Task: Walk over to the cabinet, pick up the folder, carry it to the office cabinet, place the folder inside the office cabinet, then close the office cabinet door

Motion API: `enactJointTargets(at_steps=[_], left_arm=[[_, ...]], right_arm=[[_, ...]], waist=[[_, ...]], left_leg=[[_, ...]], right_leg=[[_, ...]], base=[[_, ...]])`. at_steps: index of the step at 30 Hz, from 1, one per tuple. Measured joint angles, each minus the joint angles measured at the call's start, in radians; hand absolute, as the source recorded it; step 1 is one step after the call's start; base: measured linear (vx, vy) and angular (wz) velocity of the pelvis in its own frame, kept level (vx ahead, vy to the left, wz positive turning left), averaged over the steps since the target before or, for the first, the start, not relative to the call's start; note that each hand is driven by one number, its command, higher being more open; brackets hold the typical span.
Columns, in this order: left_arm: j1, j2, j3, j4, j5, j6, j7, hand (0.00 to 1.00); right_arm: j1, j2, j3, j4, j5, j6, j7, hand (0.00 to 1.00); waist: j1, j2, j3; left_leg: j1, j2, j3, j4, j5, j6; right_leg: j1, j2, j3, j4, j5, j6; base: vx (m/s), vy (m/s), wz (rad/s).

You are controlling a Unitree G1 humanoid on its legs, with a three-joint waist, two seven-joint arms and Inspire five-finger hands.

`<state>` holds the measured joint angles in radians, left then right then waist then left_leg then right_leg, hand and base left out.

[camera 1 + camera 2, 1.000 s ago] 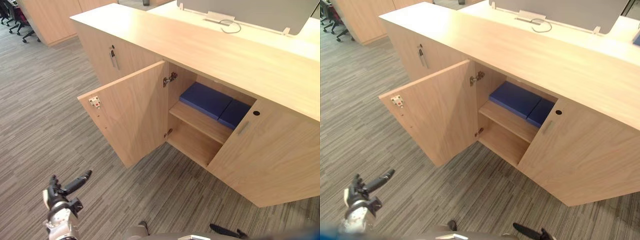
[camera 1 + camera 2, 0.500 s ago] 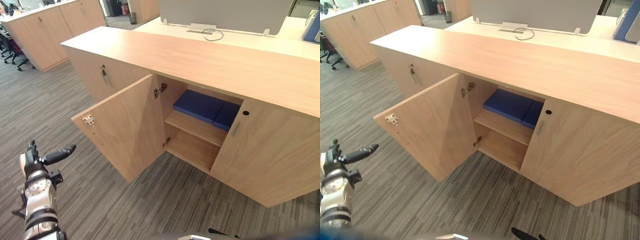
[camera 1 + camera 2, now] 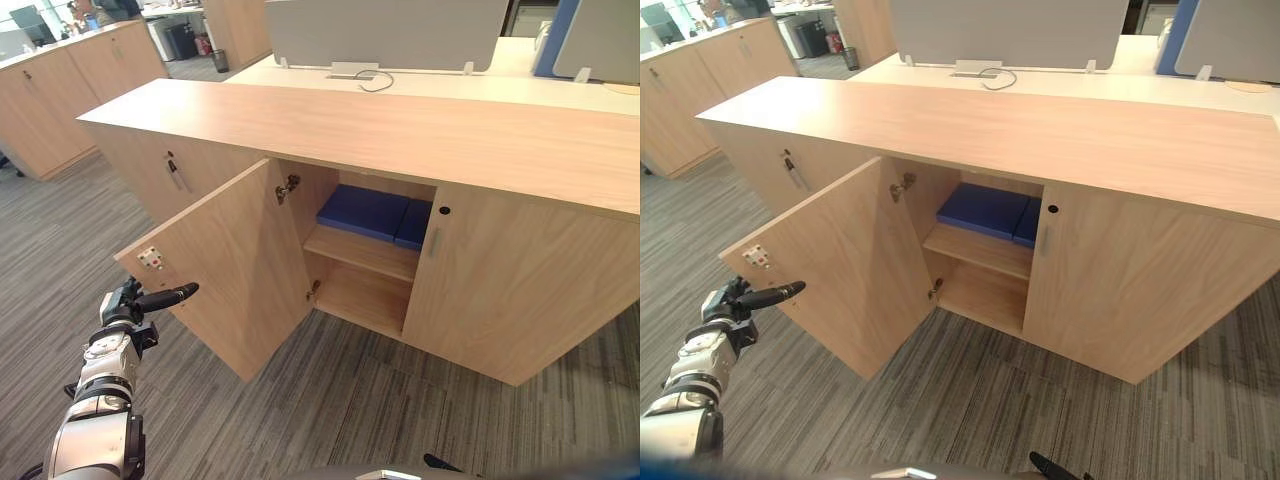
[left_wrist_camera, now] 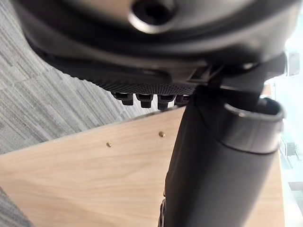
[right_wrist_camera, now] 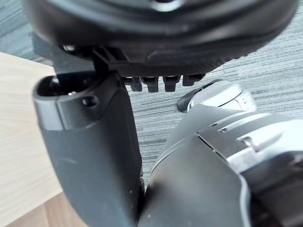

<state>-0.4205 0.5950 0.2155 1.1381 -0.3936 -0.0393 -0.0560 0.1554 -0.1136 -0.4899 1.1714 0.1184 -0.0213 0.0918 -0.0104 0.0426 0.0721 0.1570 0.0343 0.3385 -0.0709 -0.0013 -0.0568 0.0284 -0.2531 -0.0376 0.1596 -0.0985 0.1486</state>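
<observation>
A long pale wooden cabinet point(image 3: 400, 130) runs across the grey striped carpet point(image 3: 60, 230). Its left door point(image 3: 240, 270) is swung wide open and its right door point(image 3: 520, 290) is closed. Behind it stands a desk with a grey screen point(image 3: 390, 30).

A blue folder point(image 3: 362, 212) lies flat on the upper shelf point(image 3: 360, 252) inside the open compartment. A smaller blue piece point(image 3: 412, 222) touches it on the right. The lower space holds nothing visible.

The left hand point(image 3: 128, 308) hangs low in front of the open door's free edge, just under a small white latch plate point(image 3: 150, 259). Its fingers are stretched straight toward the door face and hold nothing. Whether they touch the wood cannot be told. The folder is well apart from this hand, with the open door between them.

The left wrist view adds the door's wood from very close, with two small brass screws point(image 4: 162, 134) in it. The right wrist view adds the right hand point(image 5: 156, 33), relaxed and holding nothing, over carpet beside a pale wooden panel point(image 5: 19, 142).
</observation>
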Motion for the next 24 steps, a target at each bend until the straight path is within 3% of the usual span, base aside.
enactJointTargets(at_steps=[8, 15, 17, 20, 23, 24], left_arm=[[-0.055, 0.036, -0.025, 0.123, -0.145, 0.027, -0.029, 1.0], [-0.062, 0.04, -0.019, 0.127, -0.136, 0.026, 0.0, 1.0], [-0.061, 0.041, -0.065, 0.105, -0.104, 0.026, 0.027, 1.0], [0.006, 0.082, -0.248, -0.043, -0.008, 0.028, 0.058, 1.0], [0.088, 0.148, -0.425, -0.204, -0.002, 0.032, -0.002, 1.0], [0.101, 0.182, -0.529, -0.252, -0.018, 0.033, -0.05, 1.0]], right_arm=[[0.012, 0.009, 0.001, -0.001, 0.002, 0.003, 0.017, 1.0], [0.014, 0.015, 0.031, -0.003, 0.013, -0.002, 0.018, 1.0], [0.016, 0.015, 0.046, -0.005, 0.023, -0.003, 0.019, 1.0], [0.02, 0.021, 0.05, -0.011, 0.039, -0.002, 0.019, 1.0], [0.036, 0.027, 0.05, -0.022, 0.039, -0.004, 0.02, 1.0], [0.036, 0.02, 0.071, -0.021, 0.036, -0.006, 0.023, 1.0]], waist=[[-0.001, -0.04, 0.012], [0.0, -0.059, 0.023], [0.001, -0.066, 0.023], [0.009, -0.077, 0.026], [0.03, -0.087, 0.024], [0.039, -0.09, 0.023]], left_leg=[[0.019, 0.003, 0.039, -0.015, 0.004, -0.005], [0.018, 0.003, 0.055, -0.015, 0.002, -0.007], [0.014, 0.002, 0.052, -0.015, 0.002, -0.007], [-0.005, -0.003, 0.024, -0.015, 0.006, -0.002], [-0.019, -0.01, -0.001, -0.015, 0.006, -0.002], [-0.024, -0.019, -0.018, -0.015, 0.006, -0.001]], right_leg=[[-0.012, 0.01, 0.024, -0.003, 0.01, 0.012], [-0.016, 0.01, 0.024, -0.019, 0.029, 0.014], [-0.015, 0.009, 0.019, -0.024, 0.033, 0.015], [-0.015, -0.001, -0.01, -0.028, 0.034, 0.016], [-0.012, -0.013, -0.05, -0.025, 0.035, 0.018], [-0.009, -0.024, -0.072, -0.019, 0.036, 0.02]], base=[[-0.03, 0.005, -0.13], [-0.01, 0.005, -0.06], [-0.01, 0.001, 0.05], [-0.02, 0.001, 0.27], [0.01, 0.01, 0.32], [0.0, 0.021, 0.28]])
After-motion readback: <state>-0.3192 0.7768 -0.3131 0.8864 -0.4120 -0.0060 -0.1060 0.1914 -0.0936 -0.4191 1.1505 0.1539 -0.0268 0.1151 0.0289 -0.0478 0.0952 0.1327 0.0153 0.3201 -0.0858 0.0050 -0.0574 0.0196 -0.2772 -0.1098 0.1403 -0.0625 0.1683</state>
